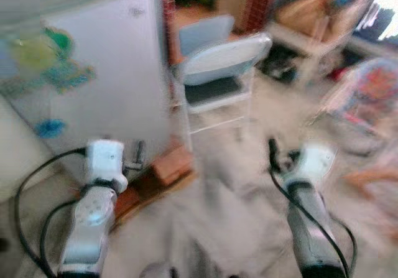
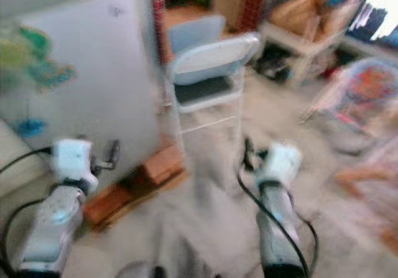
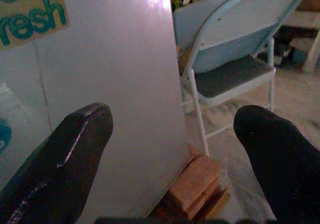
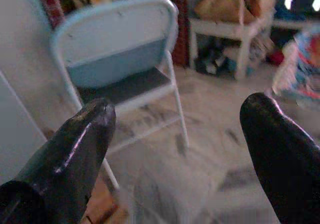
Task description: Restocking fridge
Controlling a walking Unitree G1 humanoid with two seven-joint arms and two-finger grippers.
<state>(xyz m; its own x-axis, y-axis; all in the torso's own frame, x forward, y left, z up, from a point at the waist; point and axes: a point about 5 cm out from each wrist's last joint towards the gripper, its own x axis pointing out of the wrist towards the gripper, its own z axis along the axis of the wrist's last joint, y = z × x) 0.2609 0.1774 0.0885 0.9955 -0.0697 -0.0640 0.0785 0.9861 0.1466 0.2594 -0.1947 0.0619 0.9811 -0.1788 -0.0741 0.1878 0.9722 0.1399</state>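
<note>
**Robot stood before closed fridge, both grippers empty**

The head views were blurred. A white fridge (image 1: 93,73) stood to the robot's left, its door shut and its front carrying teal and yellow-green stickers (image 1: 43,60); in the left wrist view one sticker showed teal lettering ending in "resh" (image 3: 30,18). The fridge's base rested on a stack of reddish-brown wooden blocks (image 3: 197,184), which lay on the pale marbled floor (image 1: 236,216).

Just beside the fridge's right edge stood a light-blue folding chair (image 1: 217,73) with a dark seat and a white frame, facing away from the robot. Behind it ran a red brick pillar (image 1: 260,1). Farther off to the right was a white bench (image 2: 298,38) piled with bags, and near the right edge a colourful, blurred object (image 1: 379,85) that could not be identified.

The left gripper (image 3: 172,149) was held low in front of the fridge door, near its lower right corner, its two black fingers (image 3: 75,149) spread wide with nothing between them. The right gripper (image 4: 175,144) was held over bare floor, pointed toward the folding chair, its fingers (image 4: 80,139) likewise spread apart and holding nothing. Black cables looped from both silver arms.
</note>
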